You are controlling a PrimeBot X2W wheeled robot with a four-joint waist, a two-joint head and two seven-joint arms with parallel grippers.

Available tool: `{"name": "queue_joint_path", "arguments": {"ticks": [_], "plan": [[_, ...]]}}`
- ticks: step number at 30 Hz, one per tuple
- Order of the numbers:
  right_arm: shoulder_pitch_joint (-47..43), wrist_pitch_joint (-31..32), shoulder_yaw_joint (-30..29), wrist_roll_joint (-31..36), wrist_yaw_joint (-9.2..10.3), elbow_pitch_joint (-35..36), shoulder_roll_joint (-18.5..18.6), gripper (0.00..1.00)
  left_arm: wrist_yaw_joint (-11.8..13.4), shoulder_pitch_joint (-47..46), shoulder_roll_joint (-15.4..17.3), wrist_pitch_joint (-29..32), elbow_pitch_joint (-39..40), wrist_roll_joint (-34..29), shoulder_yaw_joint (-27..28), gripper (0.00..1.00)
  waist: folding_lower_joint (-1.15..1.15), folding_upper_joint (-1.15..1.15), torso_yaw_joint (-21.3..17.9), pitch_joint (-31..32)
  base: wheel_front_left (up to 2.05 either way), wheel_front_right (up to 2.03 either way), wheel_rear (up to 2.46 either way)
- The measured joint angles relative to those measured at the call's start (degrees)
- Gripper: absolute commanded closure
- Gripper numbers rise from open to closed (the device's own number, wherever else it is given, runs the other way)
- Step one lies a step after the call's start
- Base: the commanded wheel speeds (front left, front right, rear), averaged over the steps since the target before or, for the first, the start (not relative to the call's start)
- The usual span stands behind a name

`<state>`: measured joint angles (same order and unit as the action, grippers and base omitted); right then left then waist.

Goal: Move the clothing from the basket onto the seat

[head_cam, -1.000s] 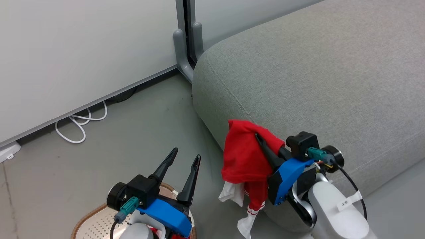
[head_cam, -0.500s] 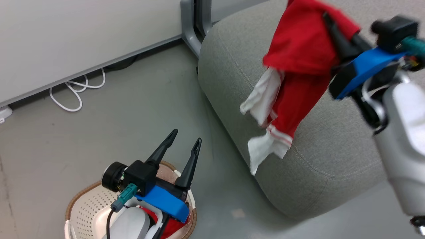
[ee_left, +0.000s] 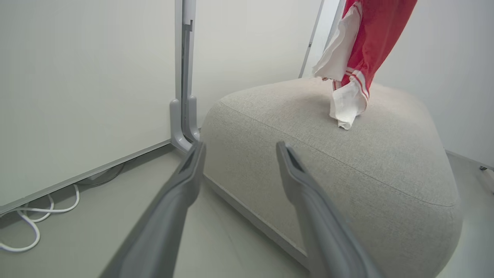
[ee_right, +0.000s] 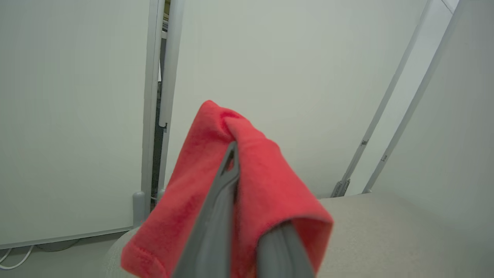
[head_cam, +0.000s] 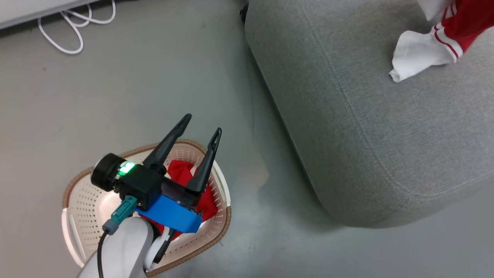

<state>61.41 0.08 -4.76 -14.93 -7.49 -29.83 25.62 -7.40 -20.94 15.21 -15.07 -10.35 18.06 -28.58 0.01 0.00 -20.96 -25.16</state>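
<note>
At seven o'clock, below the splayed left gripper (head_cam: 204, 123), the basket's (head_cam: 85, 204) red garment (head_cam: 181, 172) looks limp: pinch a raised fold; right gripper (ee_right: 234, 154) clamps the shirt (ee_right: 185, 208).

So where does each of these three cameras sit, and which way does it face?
Head: on the head, looking down at basket and seat; open left gripper shows.
Left wrist: along its own open fingers toward the seat.
Right wrist: along the right gripper, shut on the red shirt, toward the wall.
Head and left wrist share the shirt's white cuff over the seat.
</note>
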Motion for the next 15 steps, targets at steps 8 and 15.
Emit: {"name": "queue_joint_path", "arguments": {"ticks": [8, 15], "plan": [[-5.01, -5.37, -6.92, 2.75, -0.01, -11.23, -2.36, 1.0, 0.0, -0.49, 2.83, 0.0, 3.18, -1.02, 1.0, 0.0, 0.0, 0.0, 1.26, -6.59, 0.0, 0.0, 0.0], [-6.99, -9.84, -11.51, 5.66, -0.01, -19.4, -4.44, 1.0, 0.0, -1.54, 4.1, 0.1, 3.55, -1.59, 0.56, 0.0, 0.0, 0.0, 2.32, -9.65, 0.0, 0.0, 0.0]]}}
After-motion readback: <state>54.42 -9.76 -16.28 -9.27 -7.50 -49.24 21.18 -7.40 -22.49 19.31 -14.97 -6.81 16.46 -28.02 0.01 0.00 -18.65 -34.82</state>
